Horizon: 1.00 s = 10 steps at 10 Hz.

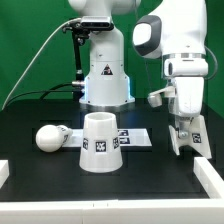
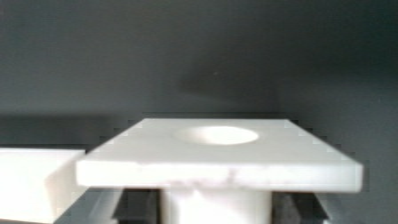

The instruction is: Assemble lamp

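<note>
Honestly, the jaws are clamped on the base (image 2: 214, 160), not only straddling it. The block sits right between them, with the socket hole (image 2: 224, 134) on its top face. If the hold is loose or off-centre, the block could twist or slip once you move. The bulb (image 1: 49, 137) and shade (image 1: 100, 142) lie well away from the jaws. Your arm hangs steeply, with the gripper (image 1: 180, 143) pointing down, close to the table (image 1: 40, 188).
</note>
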### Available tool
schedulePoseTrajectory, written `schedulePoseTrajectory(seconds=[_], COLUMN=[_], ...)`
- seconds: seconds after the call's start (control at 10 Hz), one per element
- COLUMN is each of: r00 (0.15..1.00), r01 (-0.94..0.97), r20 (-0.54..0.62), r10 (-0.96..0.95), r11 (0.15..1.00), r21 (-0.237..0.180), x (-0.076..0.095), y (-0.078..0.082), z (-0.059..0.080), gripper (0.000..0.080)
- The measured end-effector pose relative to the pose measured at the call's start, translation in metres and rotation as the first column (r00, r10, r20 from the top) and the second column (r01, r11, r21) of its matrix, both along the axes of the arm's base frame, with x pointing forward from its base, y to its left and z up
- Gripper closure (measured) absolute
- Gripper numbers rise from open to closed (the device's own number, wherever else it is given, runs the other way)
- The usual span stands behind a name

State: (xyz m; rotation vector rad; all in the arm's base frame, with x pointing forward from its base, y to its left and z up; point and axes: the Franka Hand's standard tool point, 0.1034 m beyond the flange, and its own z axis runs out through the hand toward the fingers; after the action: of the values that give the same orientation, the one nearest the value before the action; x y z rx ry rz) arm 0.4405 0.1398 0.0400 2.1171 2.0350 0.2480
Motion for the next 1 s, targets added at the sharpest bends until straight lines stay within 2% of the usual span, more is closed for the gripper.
schedulePoseTrajectory(seconds=[0.2, 0.4, 0.8, 0.9, 1.0], r00=[0.955, 0.837, 0.71, 0.654, 0.465], r01=[-0.295, -0.543, -0.698, -0.75, -0.866], r20=[-0.007, -0.008, -0.053, -0.071, -0.071], r10=[0.295, 0.547, 0.702, 0.753, 0.882], r11=[0.952, 0.828, 0.692, 0.632, 0.437], r21=[-0.083, -0.142, -0.181, -0.195, -0.242], x=[0.007, 0.012, 0.006, 0.005, 0.008], y=[-0.002, 0.009, 0.009, 0.008, 0.006], z=[0.004, 0.009, 0.007, 0.006, 0.011], gripper=[0.05, 0.05, 0.0501, 0.05, 0.05])
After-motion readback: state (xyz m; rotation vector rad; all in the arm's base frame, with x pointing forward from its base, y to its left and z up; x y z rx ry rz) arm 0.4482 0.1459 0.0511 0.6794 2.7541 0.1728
